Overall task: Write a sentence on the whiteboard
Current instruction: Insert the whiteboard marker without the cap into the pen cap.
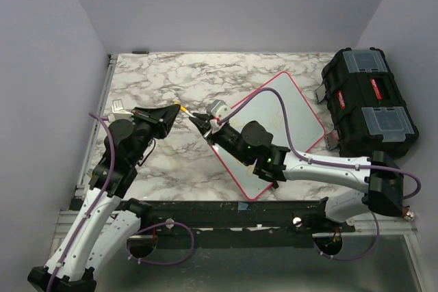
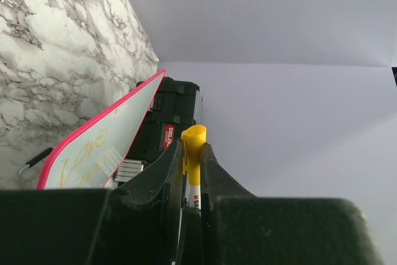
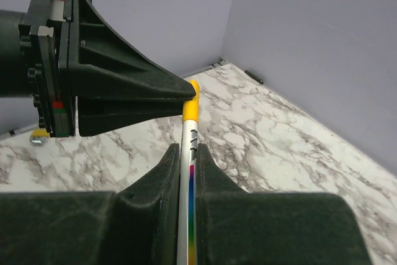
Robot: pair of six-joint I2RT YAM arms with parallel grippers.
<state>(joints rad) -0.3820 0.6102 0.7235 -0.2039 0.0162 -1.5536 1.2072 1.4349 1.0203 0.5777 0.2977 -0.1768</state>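
Note:
The whiteboard, glossy white with a pink-red rim, lies right of centre on the marble table. The sentence shows as faint yellow handwriting on the board in the left wrist view. My right gripper is shut on a marker with a white barrel and a rainbow stripe. My left gripper is shut on a yellow hollow-ended cap. The two grippers meet tip to tip left of the board. The marker's yellow end reaches the left gripper's fingers; the join itself is hidden.
A black toolbox with clear lid compartments stands at the far right, beside the board. Purple walls close in the table on three sides. A small white camera sits on my left wrist. The right arm stretches across the board's near part.

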